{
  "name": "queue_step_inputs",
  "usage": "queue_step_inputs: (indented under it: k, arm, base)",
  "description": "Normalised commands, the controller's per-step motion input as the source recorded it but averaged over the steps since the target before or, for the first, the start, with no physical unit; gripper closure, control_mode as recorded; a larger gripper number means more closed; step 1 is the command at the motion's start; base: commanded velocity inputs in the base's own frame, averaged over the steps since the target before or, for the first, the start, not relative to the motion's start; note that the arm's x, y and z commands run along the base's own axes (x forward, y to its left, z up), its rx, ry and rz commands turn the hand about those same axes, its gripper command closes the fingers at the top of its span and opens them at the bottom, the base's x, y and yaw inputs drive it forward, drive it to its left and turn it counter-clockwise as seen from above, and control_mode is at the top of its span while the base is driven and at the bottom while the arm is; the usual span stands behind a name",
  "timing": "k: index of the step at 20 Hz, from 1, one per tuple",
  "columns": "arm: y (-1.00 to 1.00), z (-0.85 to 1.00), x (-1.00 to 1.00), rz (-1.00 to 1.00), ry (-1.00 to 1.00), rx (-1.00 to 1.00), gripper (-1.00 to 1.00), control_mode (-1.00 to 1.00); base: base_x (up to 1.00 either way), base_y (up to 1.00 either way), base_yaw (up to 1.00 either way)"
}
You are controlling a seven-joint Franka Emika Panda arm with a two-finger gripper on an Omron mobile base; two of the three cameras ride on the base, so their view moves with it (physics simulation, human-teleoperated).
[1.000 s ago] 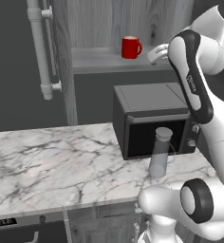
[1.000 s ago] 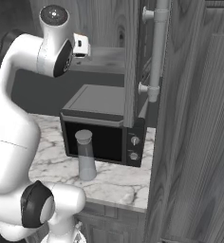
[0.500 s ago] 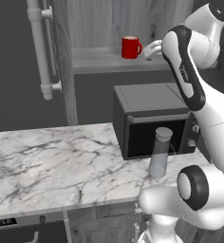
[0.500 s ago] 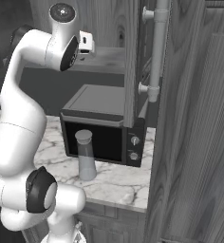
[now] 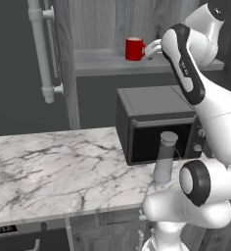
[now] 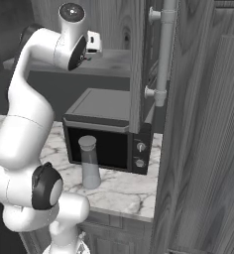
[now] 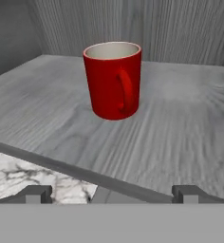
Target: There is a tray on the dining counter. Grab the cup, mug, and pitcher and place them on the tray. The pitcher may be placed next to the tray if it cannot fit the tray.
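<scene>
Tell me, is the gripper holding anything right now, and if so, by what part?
Nothing is held. The gripper is open, its fingertips short of the red mug, which stands upright on the grey wooden shelf, handle toward the hand.

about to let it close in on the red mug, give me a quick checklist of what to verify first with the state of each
1. Hand open: ok, the fingertips stand wide apart in the hand view.
2. Mug upright on the wooden shelf: ok, the pale inside shows at the top.
3. Mug lined up with the hand: ok, it sits ahead, roughly centred between the fingertips, handle facing the camera.
4. Hand around the mug: not ok, the mug is clearly ahead and apart from the fingertips.
5. Shelf space beside the mug free of other things: ok in the hand view.
6. Pitcher out of the way: ok, it stands on the marble worktop below, in front of the microwave.
</scene>
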Motion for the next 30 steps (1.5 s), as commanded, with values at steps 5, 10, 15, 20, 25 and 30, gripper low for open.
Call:
queue_step_inputs:
  k: [5, 10, 15, 20, 25, 30]
  arm:
    - [0.00, 0.00, 0.23, 0.01, -0.04, 0.00, -1.00, -1.00]
    - [0.04, 0.00, 0.29, 0.03, -0.02, 0.00, -1.00, -1.00]
    - [0.15, 0.00, 0.29, 0.04, 0.00, 0.00, -1.00, -1.00]
    - [0.04, 0.00, 0.29, 0.04, 0.00, 0.00, -1.00, -1.00]
    - [0.00, 0.00, 0.28, 0.04, 0.00, 0.00, -1.00, -1.00]
    - [0.00, 0.00, 0.24, 0.04, 0.00, 0.00, -1.00, -1.00]
  base:
    - [0.00, 0.00, 0.00]
    - [0.00, 0.00, 0.00]
    - [0.00, 0.00, 0.00]
    - [0.00, 0.00, 0.00]
    - [0.00, 0.00, 0.00]
    - [0.00, 0.00, 0.00]
